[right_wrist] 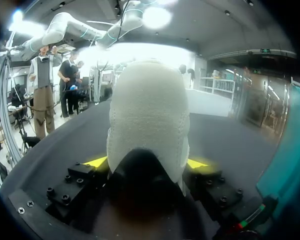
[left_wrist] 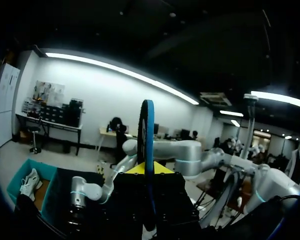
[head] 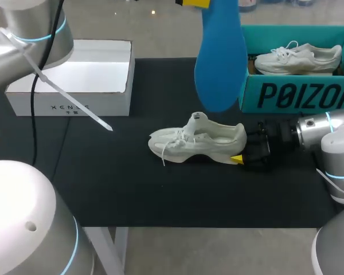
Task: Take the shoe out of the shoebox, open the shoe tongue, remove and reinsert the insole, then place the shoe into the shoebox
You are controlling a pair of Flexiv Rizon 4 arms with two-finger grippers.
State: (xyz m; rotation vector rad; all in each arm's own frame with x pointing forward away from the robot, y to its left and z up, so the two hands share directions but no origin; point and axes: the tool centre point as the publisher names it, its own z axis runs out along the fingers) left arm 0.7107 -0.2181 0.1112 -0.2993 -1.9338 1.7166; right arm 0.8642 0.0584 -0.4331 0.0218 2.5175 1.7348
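Shoe (head: 198, 140) mid-tabletop (head: 132, 183), toe toward left edge; right tool (right_wrist: 147, 162) clamped on its heel. Left tool (left_wrist: 149, 169) pinches blue insole (head: 219, 57) aloft near back edge. Insole likely light and floppy: hold heel end, feed toe-first.

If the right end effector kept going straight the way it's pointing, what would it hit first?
The white shoe: the right end effector is shut on its heel, both fingertips against its sides. Past the shoe, the black table looks free, though depth is unclear.
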